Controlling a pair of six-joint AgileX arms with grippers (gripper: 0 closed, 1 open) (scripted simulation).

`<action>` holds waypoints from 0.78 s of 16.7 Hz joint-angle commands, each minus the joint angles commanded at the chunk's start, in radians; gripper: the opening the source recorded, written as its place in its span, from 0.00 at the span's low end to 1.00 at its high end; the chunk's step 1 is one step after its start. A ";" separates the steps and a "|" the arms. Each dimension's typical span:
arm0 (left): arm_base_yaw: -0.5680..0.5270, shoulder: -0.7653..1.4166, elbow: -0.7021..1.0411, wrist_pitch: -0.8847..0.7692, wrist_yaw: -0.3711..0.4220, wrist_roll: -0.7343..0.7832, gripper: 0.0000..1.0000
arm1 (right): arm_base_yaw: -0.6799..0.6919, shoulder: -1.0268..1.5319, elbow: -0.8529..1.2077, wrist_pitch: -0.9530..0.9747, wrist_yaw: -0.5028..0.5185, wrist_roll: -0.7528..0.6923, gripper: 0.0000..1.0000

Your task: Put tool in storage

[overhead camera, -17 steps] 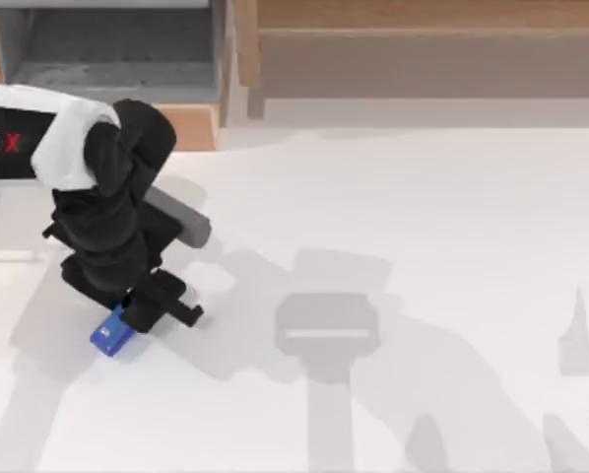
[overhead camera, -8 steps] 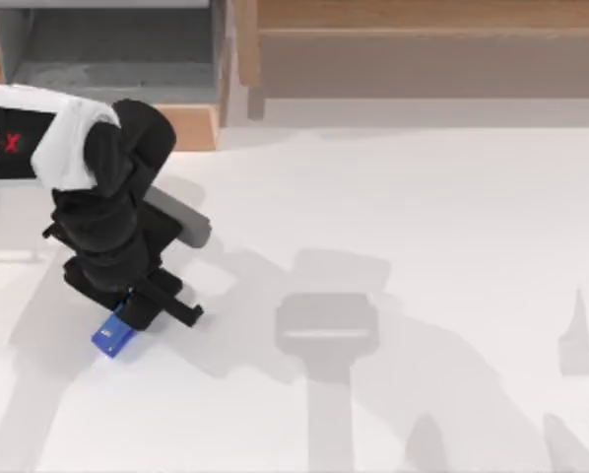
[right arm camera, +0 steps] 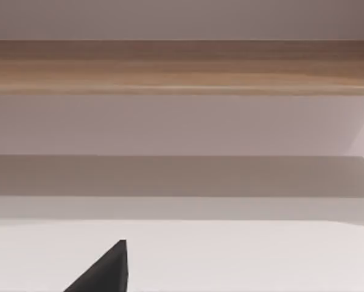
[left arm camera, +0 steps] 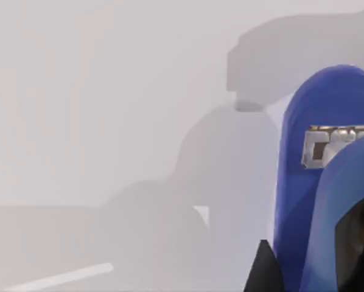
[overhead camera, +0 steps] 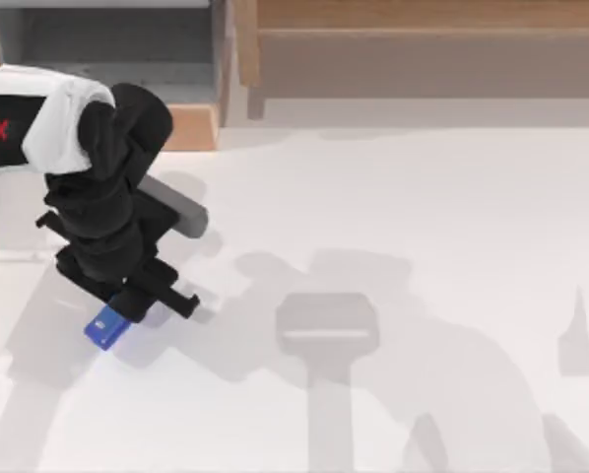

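Top view shows our left gripper [overhead camera: 129, 317] at the left part of the white bench [overhead camera: 403, 217], standing over the stapler [overhead camera: 103, 328], whose blue body sticks out from under the black jaws toward the bench's left edge, a small white mark on its upper face. The jaws look clenched on the stapler's inner end, one black finger reaching out to the right of it. In the left wrist view the stapler [left arm camera: 319, 182] sits right against the camera, its rounded blue end and a strip of metal showing, with a dark fingertip [left arm camera: 264, 271] just beside its blue side; we cannot tell whether the stapler touches the bench or hangs just clear of it. Measured from the stapler, a grey open compartment [overhead camera: 107, 49] with a wooden front lip lies beyond the arm at the bench's far edge, and a long wooden shelf unit [overhead camera: 423, 44] runs along that far edge to the right of it. Nothing stands on the bench surface between the stapler and these. Shadows of both arms fall across the white surface. The right wrist view looks at the wooden shelf [right arm camera: 182, 67] and a pale wall above the bench, with a dark tip of our right gripper at its edge; we cannot tell how those jaws stand.
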 joint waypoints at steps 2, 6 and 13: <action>0.000 -0.016 0.015 -0.023 0.000 -0.001 0.00 | 0.000 0.000 0.000 0.000 0.000 0.000 1.00; 0.000 -0.014 0.014 -0.022 0.000 0.001 0.00 | 0.000 0.000 0.000 0.000 0.000 0.000 1.00; 0.082 -0.054 0.225 -0.008 -0.041 0.029 0.00 | 0.000 0.000 0.000 0.000 0.000 0.000 1.00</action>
